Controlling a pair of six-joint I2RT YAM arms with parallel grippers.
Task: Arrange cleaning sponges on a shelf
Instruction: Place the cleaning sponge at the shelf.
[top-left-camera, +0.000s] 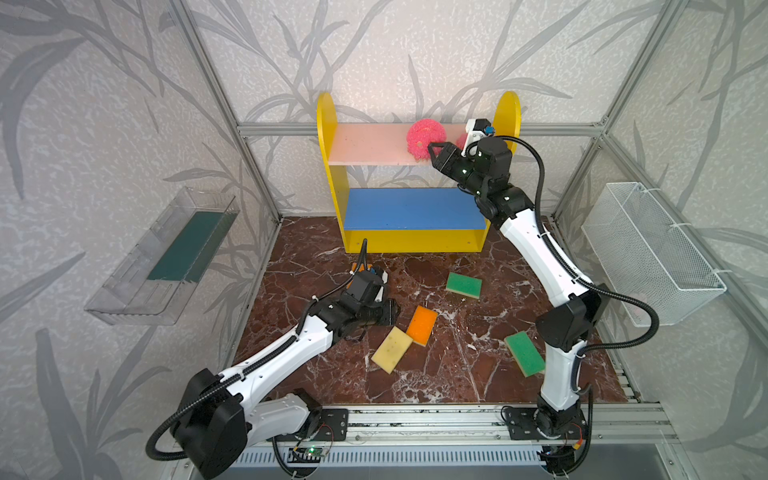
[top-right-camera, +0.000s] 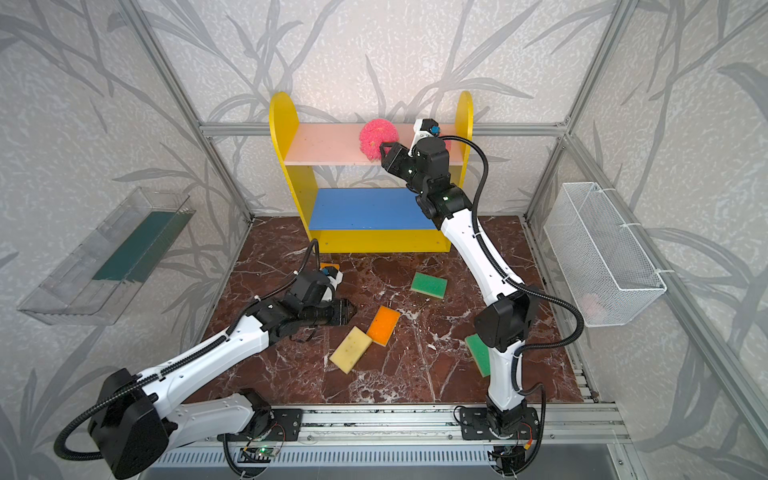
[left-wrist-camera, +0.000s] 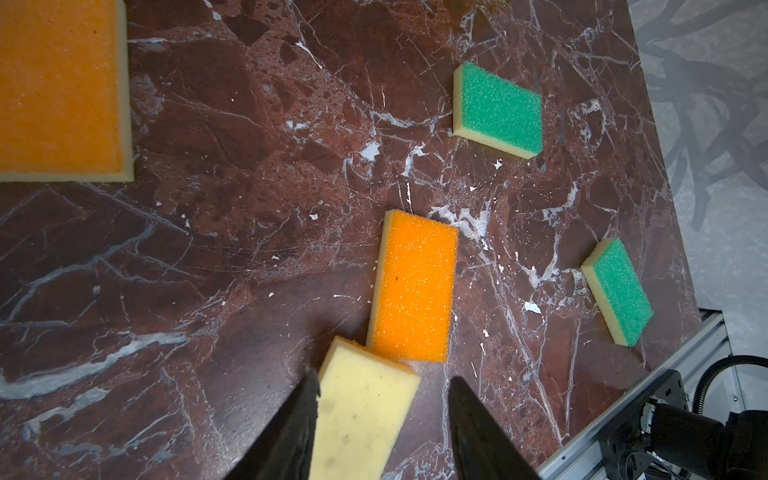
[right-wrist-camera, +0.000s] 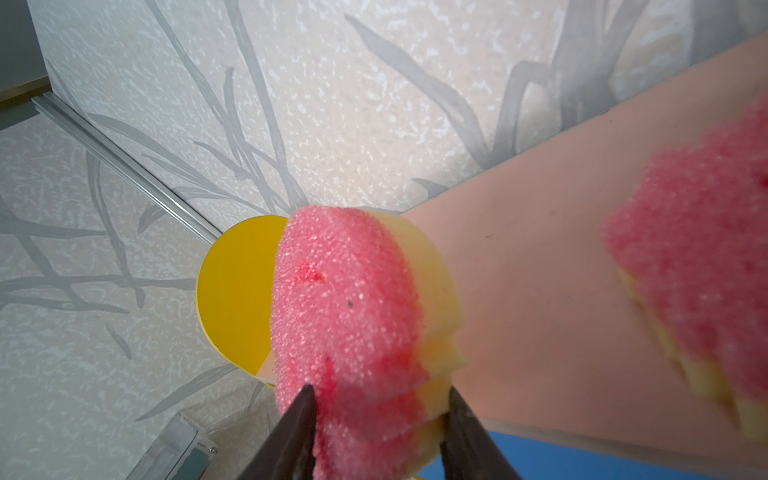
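Pink smiley sponge (right-wrist-camera: 345, 307) | pinched on edge by right gripper (right-wrist-camera: 380, 388) at shelf (top-left-camera: 325, 124) upper board's front edge, likely to stand beside its twin (right-wrist-camera: 706, 270) | left gripper (left-wrist-camera: 384, 374) spread over upturned sponge (left-wrist-camera: 361, 415)

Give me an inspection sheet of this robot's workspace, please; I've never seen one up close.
Surface: dark red marble-look tabletop.
Job's things: shelf at the back. Its upper board carries the held pink sponge, standing on edge, and a second pink sponge. On the tabletop lie the green sponges, the orange sponges and one yellow-side-up sponge.
Clutter: nothing seen.
Grippers: left hand open, above the yellow-side-up sponge; right hand pinching the held pink sponge.
Cables: black ribbed hoses run along both arms.
Surroundings: clear tray on the left wall, white wire basket on the right wall, leaf-patterned walls.
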